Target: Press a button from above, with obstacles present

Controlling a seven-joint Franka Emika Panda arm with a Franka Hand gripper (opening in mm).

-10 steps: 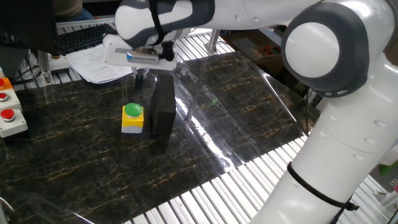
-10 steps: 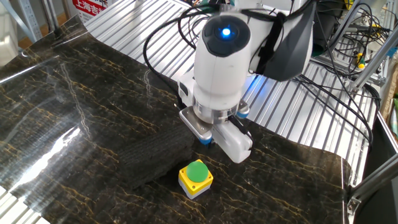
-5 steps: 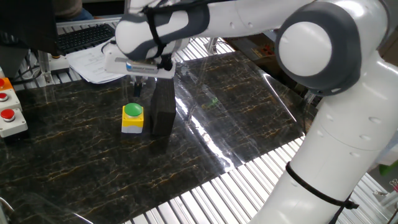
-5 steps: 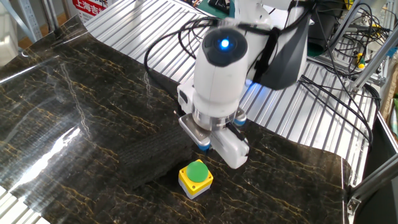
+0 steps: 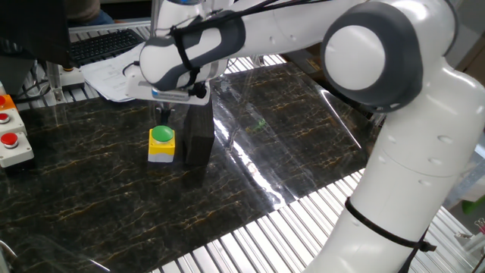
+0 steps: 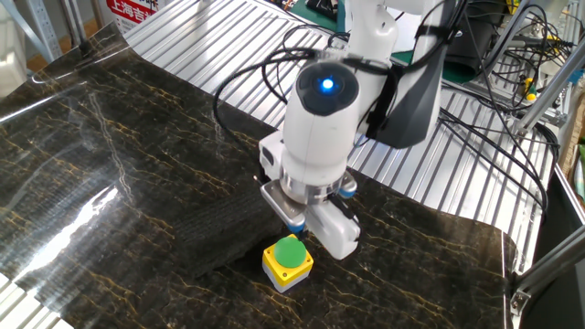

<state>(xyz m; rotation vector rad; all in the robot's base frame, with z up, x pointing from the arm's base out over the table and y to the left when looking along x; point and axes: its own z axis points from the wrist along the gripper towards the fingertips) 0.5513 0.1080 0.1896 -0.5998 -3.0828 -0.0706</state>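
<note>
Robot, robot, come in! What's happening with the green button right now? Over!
Two-finger gripper just above small yellow box with round green dome cap, not pressing yet. Matte black slab block stands right beside the box. Finger state unclear.

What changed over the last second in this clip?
The gripper moved almost straight down toward the yellow button, nearly above the green cap. Nothing was grasped or released. Button and block stayed put.

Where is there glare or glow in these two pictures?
One fixed view: a pale streak of glare runs down the clear film on the dark marbled tabletop. The other fixed view: a similar sheen at left, and a blue light glows on the white robot arm above the yellow box with green dome.
</note>
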